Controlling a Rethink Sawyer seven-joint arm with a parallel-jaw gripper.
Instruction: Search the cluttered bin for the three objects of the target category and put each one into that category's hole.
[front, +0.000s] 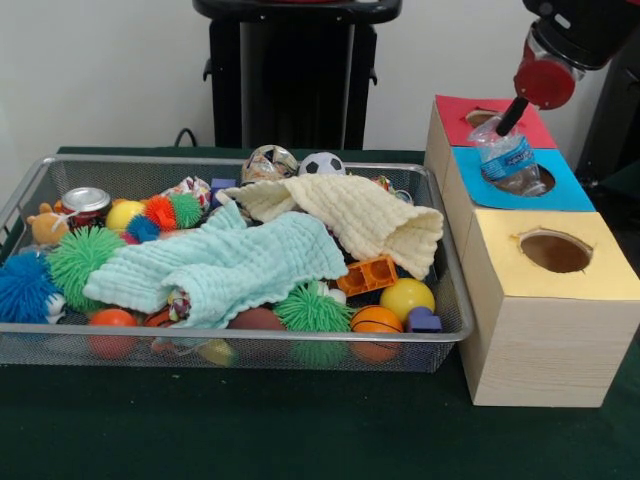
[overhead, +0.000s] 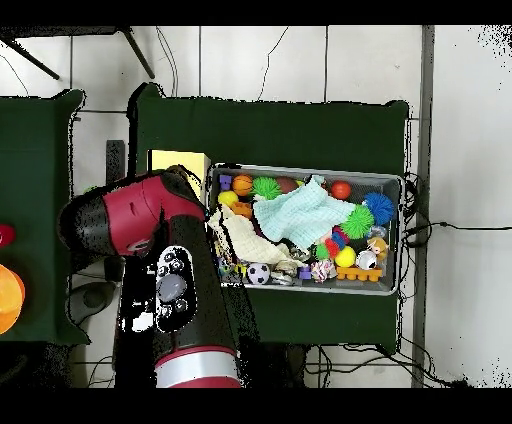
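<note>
1. One clear plastic bottle (front: 508, 160) with a blue label hangs at the tip of the gripper (front: 507, 122), tilted, its lower end dipping into the round hole of the blue-topped box (front: 560, 192). The bottle's long axis runs from about 11 o'clock at the neck to 5 o'clock at the base in the front view.
2. The jaws appear clenched on the bottle's neck; the dark finger meets the cap end from 1 o'clock, and the bottle lies directly below them.
3. The deciding relation is that the bottle sits over the hole's 9 o'clock rim rather than dead centre, so it looks likely to slide in once released.
4. The blue box stands between a red-topped box (front: 520, 128) and a yellow-topped box (front: 500, 250), each of pale wood with a round hole.
5. The wire-mesh bin (front: 200, 350) on the green bench (front: 250, 430) holds soft, crinkled cloths, one mint cloth (front: 220, 265) and one cream cloth (front: 370, 215), over spiky rubber balls, smooth balls and an orange block (front: 368, 274).
</note>
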